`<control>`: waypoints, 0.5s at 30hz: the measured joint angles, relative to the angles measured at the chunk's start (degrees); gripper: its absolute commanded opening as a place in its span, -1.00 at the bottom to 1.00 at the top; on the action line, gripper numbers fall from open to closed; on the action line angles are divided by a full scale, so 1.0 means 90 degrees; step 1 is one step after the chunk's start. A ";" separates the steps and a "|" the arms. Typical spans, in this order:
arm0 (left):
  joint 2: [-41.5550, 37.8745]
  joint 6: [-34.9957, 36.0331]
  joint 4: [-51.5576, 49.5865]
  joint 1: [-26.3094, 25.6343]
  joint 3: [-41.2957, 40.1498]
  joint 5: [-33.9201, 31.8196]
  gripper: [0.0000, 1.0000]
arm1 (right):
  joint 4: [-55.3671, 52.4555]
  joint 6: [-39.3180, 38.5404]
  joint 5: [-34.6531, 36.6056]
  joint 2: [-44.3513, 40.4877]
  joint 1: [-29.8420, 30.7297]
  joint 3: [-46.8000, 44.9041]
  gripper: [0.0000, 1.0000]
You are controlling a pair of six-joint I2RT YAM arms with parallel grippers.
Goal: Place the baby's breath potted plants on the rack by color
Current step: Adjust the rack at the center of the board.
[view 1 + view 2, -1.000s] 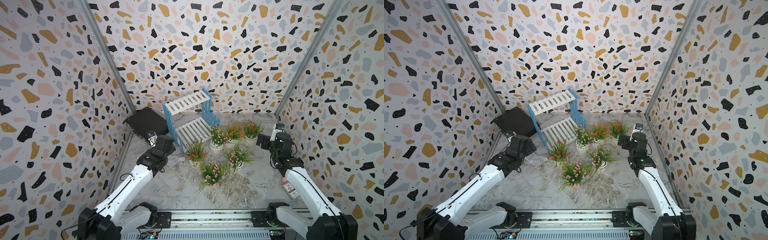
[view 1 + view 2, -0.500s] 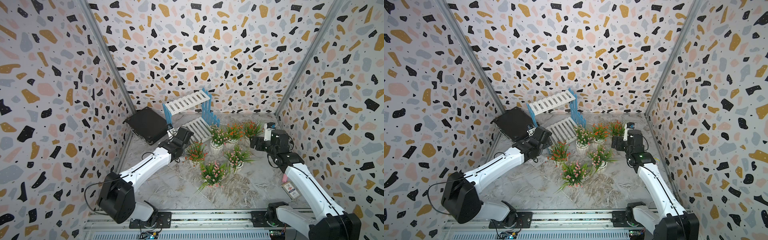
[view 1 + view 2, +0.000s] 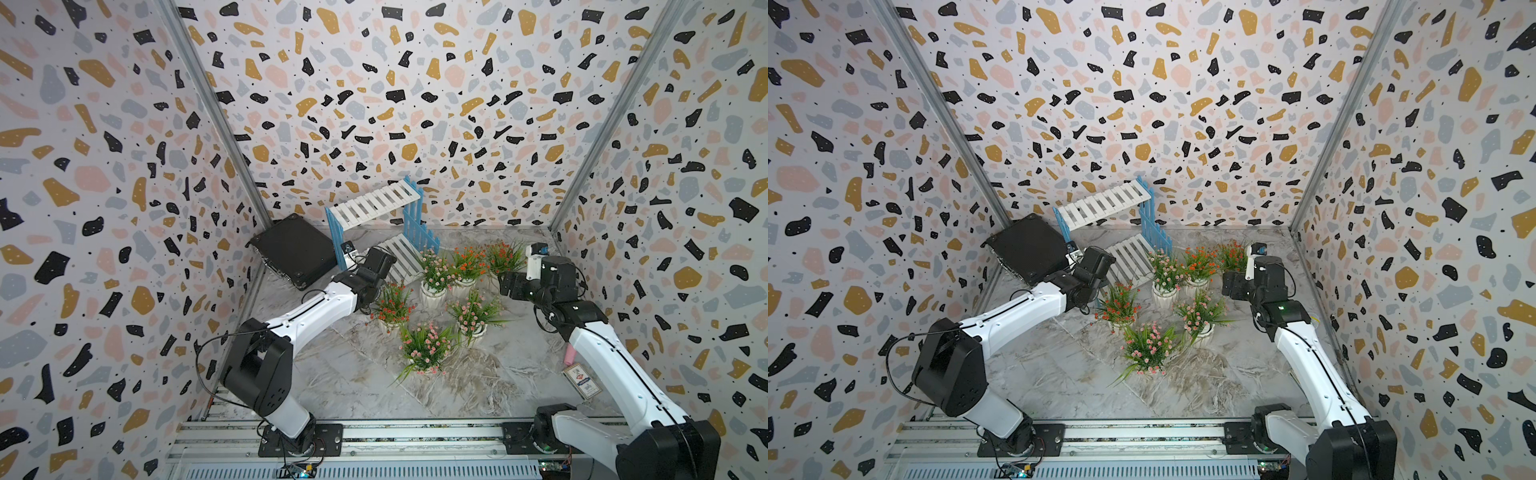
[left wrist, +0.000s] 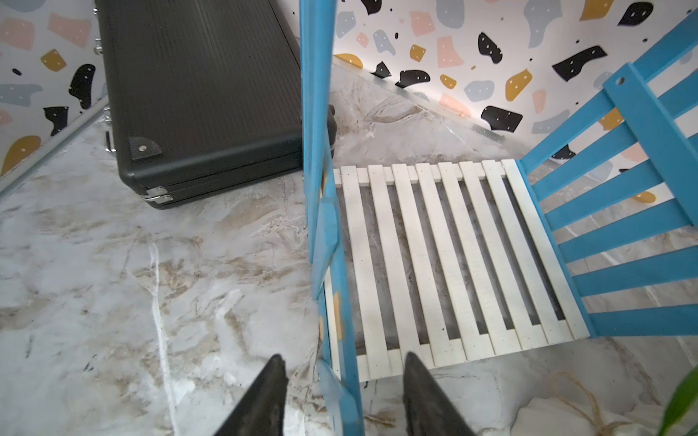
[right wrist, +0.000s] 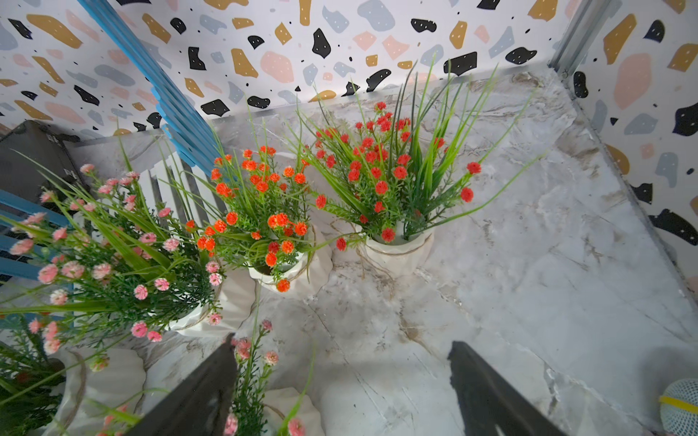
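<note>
The rack (image 3: 374,206) stands askew at the back, its white slatted shelves empty and its blue side frames showing. On the floor to its right stand several baby's breath potted plants: pink ones (image 3: 434,268) (image 3: 473,309) (image 3: 424,345) and orange-red ones (image 3: 390,303) (image 3: 467,259) (image 3: 503,255). My left gripper (image 4: 342,392) straddles the front post of the rack's left side frame (image 4: 321,226), jaws apart with a gap on each side. My right gripper (image 5: 343,343) is wide open high over the floor, short of an orange-red plant (image 5: 385,181), with a pink sprig (image 5: 249,355) by one finger.
A flat black case (image 3: 297,249) lies against the left wall just left of the rack. A small card (image 3: 582,380) lies by the right wall. Patterned walls close in on three sides. A round mesh thing with a yellow band (image 5: 680,407) lies near the right gripper.
My left arm has reached forward to the rack's left side frame and its jaws have narrowed around the post. My right gripper has moved left toward the plants.
</note>
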 measured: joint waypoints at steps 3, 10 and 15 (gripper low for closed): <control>0.0104 -0.0005 0.0012 0.0000 0.0007 -0.0044 -0.45 | 0.0000 0.0000 -0.0007 0.0000 0.0010 0.0000 0.78; 0.0121 -0.0002 0.0073 -0.0002 0.0007 -0.0066 -0.69 | -0.0012 -0.0002 0.0002 0.0000 0.0022 0.0000 0.78; 0.0119 0.0158 0.0359 -0.0002 -0.0073 -0.0056 -0.74 | -0.0036 -0.0005 0.0015 -0.0022 0.0032 0.0000 0.77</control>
